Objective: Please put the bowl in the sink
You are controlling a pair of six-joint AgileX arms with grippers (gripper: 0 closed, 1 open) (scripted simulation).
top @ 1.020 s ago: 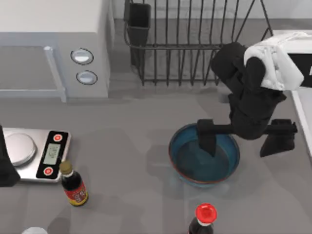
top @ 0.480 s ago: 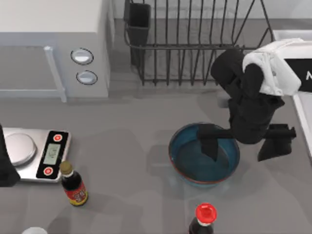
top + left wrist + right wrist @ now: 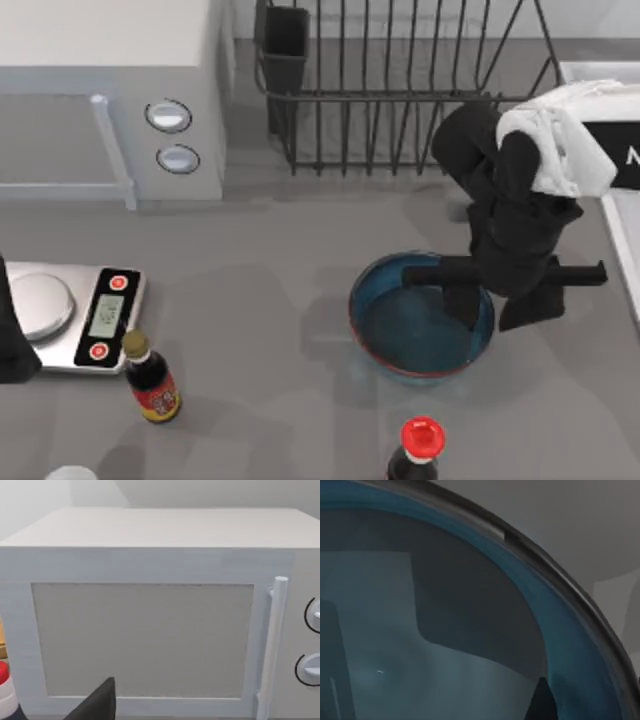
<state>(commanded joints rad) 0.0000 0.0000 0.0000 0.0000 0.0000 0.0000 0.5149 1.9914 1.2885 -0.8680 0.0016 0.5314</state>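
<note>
The blue bowl [image 3: 400, 330] with a reddish-brown rim sits on the grey table, right of centre. My right gripper [image 3: 492, 300] straddles the bowl's right rim, one finger inside the bowl and the other outside, shut on the rim. The right wrist view looks closely at the bowl's dark inside [image 3: 470, 630] and its curved rim. A strip of the white sink [image 3: 622, 240] runs along the right edge of the table, just right of the gripper. My left arm [image 3: 10, 340] stays parked at the table's left edge.
A black wire dish rack [image 3: 400, 90] stands behind the bowl. A white microwave [image 3: 100, 90] is at the back left, a kitchen scale [image 3: 80, 315] at the left. A soy sauce bottle [image 3: 150, 378] and a red-capped bottle [image 3: 420, 445] stand near the front.
The right gripper's fingers have drawn together from wide apart onto the bowl's right rim. The bowl has shifted a touch to the right.
</note>
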